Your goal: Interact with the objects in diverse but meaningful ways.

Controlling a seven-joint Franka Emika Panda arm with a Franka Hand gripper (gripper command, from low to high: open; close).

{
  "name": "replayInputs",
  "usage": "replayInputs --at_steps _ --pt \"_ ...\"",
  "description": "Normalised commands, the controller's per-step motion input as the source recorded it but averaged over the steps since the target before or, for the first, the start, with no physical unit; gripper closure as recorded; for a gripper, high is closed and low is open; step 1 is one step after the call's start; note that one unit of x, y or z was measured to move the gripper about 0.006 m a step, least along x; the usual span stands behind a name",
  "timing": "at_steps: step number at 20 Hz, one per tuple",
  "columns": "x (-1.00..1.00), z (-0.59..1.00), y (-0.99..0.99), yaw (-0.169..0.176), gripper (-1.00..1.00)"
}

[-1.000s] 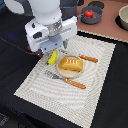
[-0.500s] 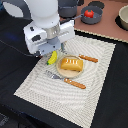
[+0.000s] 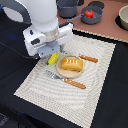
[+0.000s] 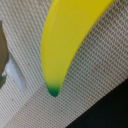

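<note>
You see the curved yellow toy banana (image 3: 52, 58) lying on the woven cream placemat (image 3: 95, 85), just beside the tan round plate (image 3: 60, 71), on the exterior view's left of that plate; its green tip shows below the white arm housing (image 3: 46, 37) that hangs directly over it and hides at most its upper end; the hand itself shows under that housing in the exterior view, just above the banana, and it is open, not clenched; in the wrist view the banana (image 4: 70, 40) fills the picture at close range, a smooth yellow arc ending in a small green point, lying on the mat's weave (image 4: 95, 80), with the mat's edge and the dark bench (image 4: 107, 112) beyond it.

On the plate sits the scored orange-brown toy bread loaf (image 3: 71, 65), roughly centred; the orange-handled knife (image 3: 88, 58) lies just beyond the plate, toward the rear of the bench, and the orange-handled fork (image 3: 70, 81) lies just in front of the plate, nearer the camera, both on the mat.

Well apart from the plate, at the back of the bench, you find the round red toy tomato (image 3: 88, 14) resting in a dark shallow dish (image 3: 93, 19), with a dark pot (image 3: 67, 8) close beside it.
</note>
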Motion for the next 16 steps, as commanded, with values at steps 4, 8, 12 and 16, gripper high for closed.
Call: replayInputs --at_steps 4,8,12,16 --pt "0.0 -0.16 0.13 0.013 1.0" --pt "0.0 -0.17 0.15 0.01 1.0" --pt "0.0 -0.16 0.16 0.01 1.0" --pt "-0.01 -0.18 0.14 0.006 1.0"
